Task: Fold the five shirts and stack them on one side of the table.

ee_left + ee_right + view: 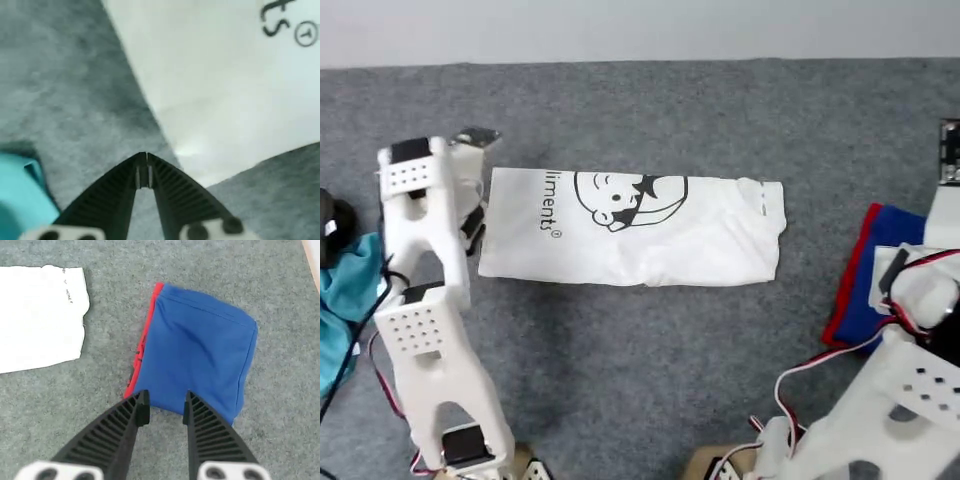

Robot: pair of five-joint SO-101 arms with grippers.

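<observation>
A white shirt [630, 230] with a black print lies folded into a long strip across the middle of the grey table. My left gripper [143, 167] is shut, its tips just off the near-left corner of the white shirt [225, 85], with nothing seen between them. In the high view the left gripper [472, 222] sits at the strip's left end. My right gripper [165, 407] is open over the near edge of a folded blue shirt [200, 355], which lies on a red shirt [145, 342]. That blue and red stack [865, 275] is at the table's right side.
A teal shirt [345, 290] lies crumpled at the far left edge, beside the left arm's base, and the teal cloth [20, 200] is close to the left gripper. The grey mat [650, 370] in front of the white shirt is bare.
</observation>
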